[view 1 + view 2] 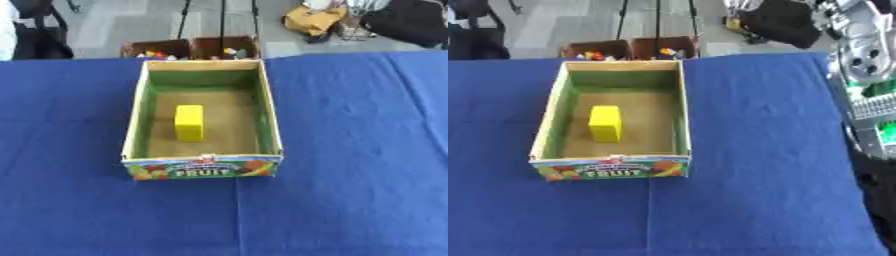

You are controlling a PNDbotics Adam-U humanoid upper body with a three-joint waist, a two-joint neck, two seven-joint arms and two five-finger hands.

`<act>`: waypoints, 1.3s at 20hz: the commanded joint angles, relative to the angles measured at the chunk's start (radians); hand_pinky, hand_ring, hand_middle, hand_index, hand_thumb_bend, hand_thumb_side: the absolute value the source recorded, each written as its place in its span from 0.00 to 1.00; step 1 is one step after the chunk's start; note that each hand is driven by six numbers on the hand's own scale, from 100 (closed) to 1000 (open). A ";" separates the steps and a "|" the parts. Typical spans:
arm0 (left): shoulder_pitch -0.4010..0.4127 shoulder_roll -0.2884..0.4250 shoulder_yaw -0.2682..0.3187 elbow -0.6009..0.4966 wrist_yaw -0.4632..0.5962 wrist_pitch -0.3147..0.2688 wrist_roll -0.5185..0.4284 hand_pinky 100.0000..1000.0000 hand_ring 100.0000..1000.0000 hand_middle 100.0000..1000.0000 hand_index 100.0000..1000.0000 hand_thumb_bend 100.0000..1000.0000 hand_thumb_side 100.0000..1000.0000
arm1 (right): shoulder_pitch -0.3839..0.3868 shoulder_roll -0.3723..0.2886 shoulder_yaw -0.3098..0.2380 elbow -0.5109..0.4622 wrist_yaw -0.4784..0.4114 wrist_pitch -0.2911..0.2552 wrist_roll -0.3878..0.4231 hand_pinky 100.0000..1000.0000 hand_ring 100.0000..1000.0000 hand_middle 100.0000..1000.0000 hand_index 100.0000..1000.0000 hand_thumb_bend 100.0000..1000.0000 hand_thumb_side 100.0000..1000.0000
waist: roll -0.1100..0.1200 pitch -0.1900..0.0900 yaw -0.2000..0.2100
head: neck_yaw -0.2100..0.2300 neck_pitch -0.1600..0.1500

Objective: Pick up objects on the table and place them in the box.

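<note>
Box (203,166) sits mid-frame on the blue tablecloth (350,150), long axis running away from the cam, open top up, "FRUIT" printed on the near wall. Open top makes sense: stuff gets dropped straight in from above. Yellow block (189,122) lies inside on the brown floor, a bit left of centre, apart from all four walls. Judging by that, it's already been placed, so that part of the task looks done.

No other loose objs visible on the cloth in either view; nothing left to pick up as far as I can tell.

Neither hand shows its fingers in either view, so can't tell whether fingers are spread, curled or holding anything. Silver and black robot hardware (866,75) runs down the right edge of the right eye view, and part of a hand is visible at its top.

Beyond the table's far edge, upper middle of frame, two brown bins (191,48) hold small coloured items, too small to make out.
</note>
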 commanded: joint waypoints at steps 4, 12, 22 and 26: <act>-0.013 0.022 0.013 -0.019 -0.006 -0.002 0.013 0.41 0.75 0.82 0.88 0.00 1.00 | 0.076 -0.013 -0.064 -0.021 -0.010 -0.142 -0.368 0.46 0.66 0.58 0.76 0.00 0.13 | 0.023 -0.006 -0.010 | 0.010 -0.007; -0.017 0.023 0.016 -0.019 -0.010 -0.005 0.022 0.41 0.75 0.82 0.87 0.00 1.00 | 0.187 0.028 -0.128 -0.021 0.130 -0.317 -0.796 0.38 0.62 0.55 0.70 0.00 0.11 | 0.030 0.001 -0.016 | 0.021 -0.004; -0.022 0.024 0.021 -0.019 -0.017 -0.010 0.033 0.41 0.75 0.82 0.87 0.00 1.00 | 0.286 0.103 -0.216 -0.021 0.151 -0.490 -0.905 0.35 0.61 0.53 0.68 0.00 1.00 | 0.032 0.007 -0.027 | 0.031 -0.004; -0.022 0.025 0.022 -0.019 -0.019 -0.010 0.034 0.41 0.75 0.82 0.87 0.00 1.00 | 0.316 0.108 -0.228 -0.021 0.118 -0.498 -0.905 0.34 0.60 0.52 0.67 0.00 1.00 | 0.030 0.007 -0.028 | 0.032 -0.006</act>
